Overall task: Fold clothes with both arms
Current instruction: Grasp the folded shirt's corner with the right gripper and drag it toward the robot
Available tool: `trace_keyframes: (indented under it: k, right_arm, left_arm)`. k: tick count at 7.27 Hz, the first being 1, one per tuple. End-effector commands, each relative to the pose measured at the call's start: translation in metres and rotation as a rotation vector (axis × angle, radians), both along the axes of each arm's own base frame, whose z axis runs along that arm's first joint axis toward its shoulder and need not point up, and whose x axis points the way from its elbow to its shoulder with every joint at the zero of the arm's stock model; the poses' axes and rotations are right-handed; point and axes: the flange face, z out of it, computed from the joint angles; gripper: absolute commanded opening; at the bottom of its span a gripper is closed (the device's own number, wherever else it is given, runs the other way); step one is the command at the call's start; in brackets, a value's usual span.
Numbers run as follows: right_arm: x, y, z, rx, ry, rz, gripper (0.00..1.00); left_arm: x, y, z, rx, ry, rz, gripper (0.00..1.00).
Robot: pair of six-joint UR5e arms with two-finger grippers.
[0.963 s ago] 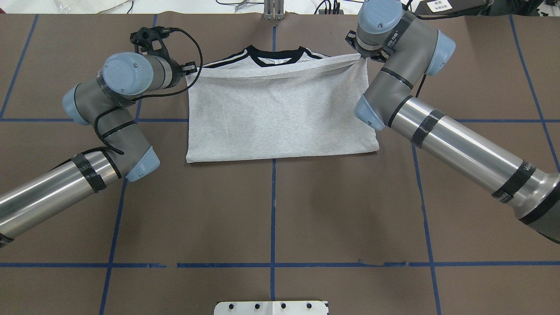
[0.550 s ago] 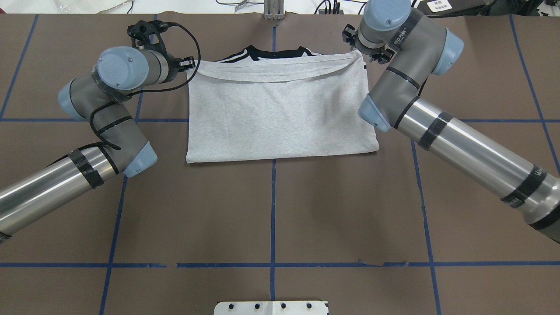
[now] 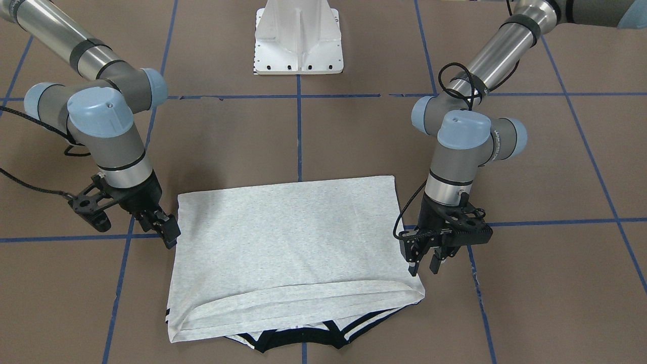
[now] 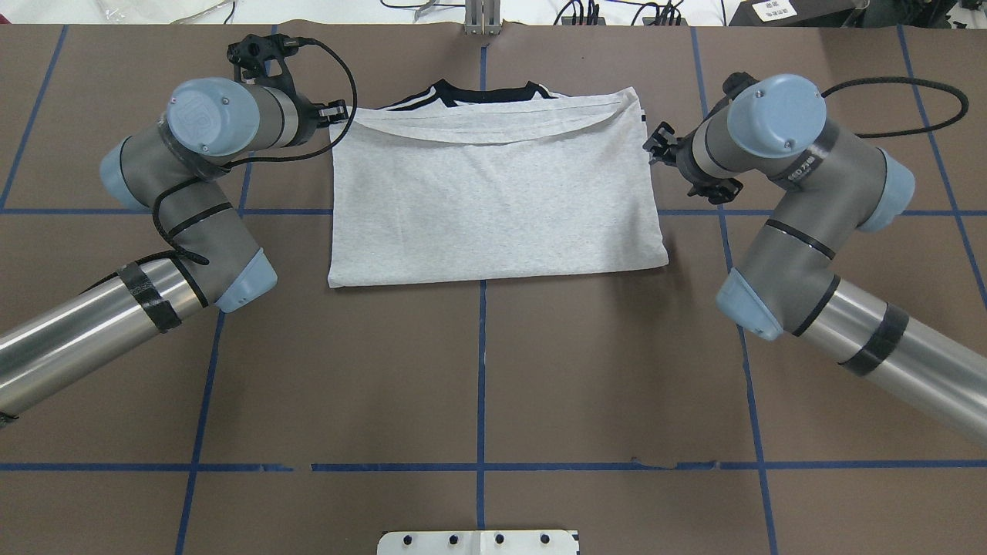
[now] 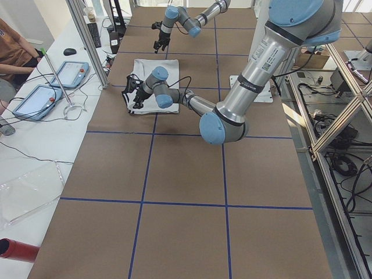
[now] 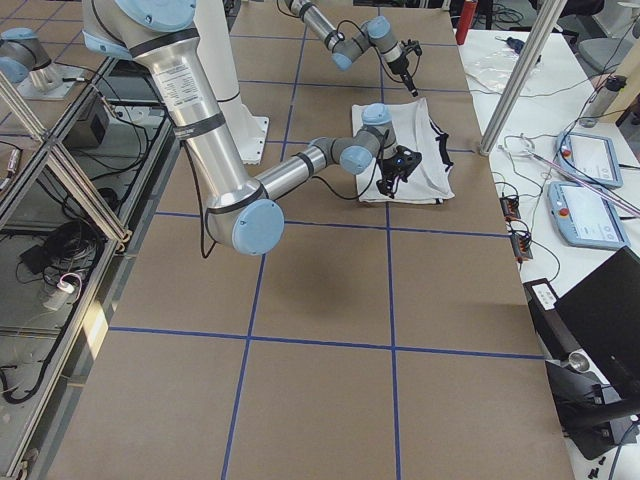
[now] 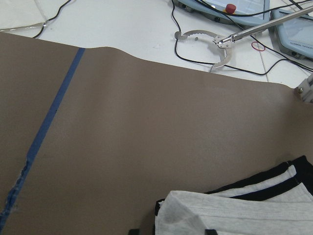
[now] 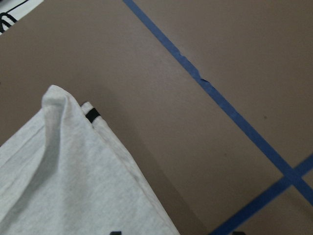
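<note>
The light grey T-shirt (image 4: 493, 200) lies folded in half on the brown table, its hem edge laid just short of the black collar (image 4: 490, 94). The print is hidden. In the front-facing view the shirt (image 3: 288, 237) lies flat between both arms. My left gripper (image 4: 339, 116) is open at the shirt's far left corner; in the front view it (image 3: 423, 265) hovers beside that edge with its jaws apart. My right gripper (image 4: 655, 145) is open and empty beside the shirt's right edge, clear of the cloth (image 8: 63, 181). The left wrist view shows the shirt corner (image 7: 234, 215) below the camera.
The white pedestal base (image 3: 298, 40) stands at the robot's side of the table. Blue tape lines (image 4: 482, 370) cross the brown surface. Past the far table edge lie metal tongs (image 7: 210, 41), cables and operator pendants (image 6: 585, 155).
My right gripper let go of the shirt's far right corner and pulled back toward the robot, beside the right edge. The folded layer settled flat. The left gripper hardly moved.
</note>
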Motion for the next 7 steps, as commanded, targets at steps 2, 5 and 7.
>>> trace_keyframes:
  k: [2,5,7]
  right_arm:
    - [-0.031,0.054,0.019,-0.094,-0.026,0.029,0.83]
    - [-0.048,0.074,0.029,-0.099,-0.01,-0.004,0.84]
    - [-0.06,0.082,0.026,-0.076,0.002,0.0,0.63]
  left_arm:
    - [0.0,0.001,0.002,-0.003,0.0,0.004,0.54]
    - [-0.001,0.001,0.005,-0.006,-0.004,0.005,0.54]
    - [-0.001,0.001,0.007,-0.007,-0.006,0.005,0.54]
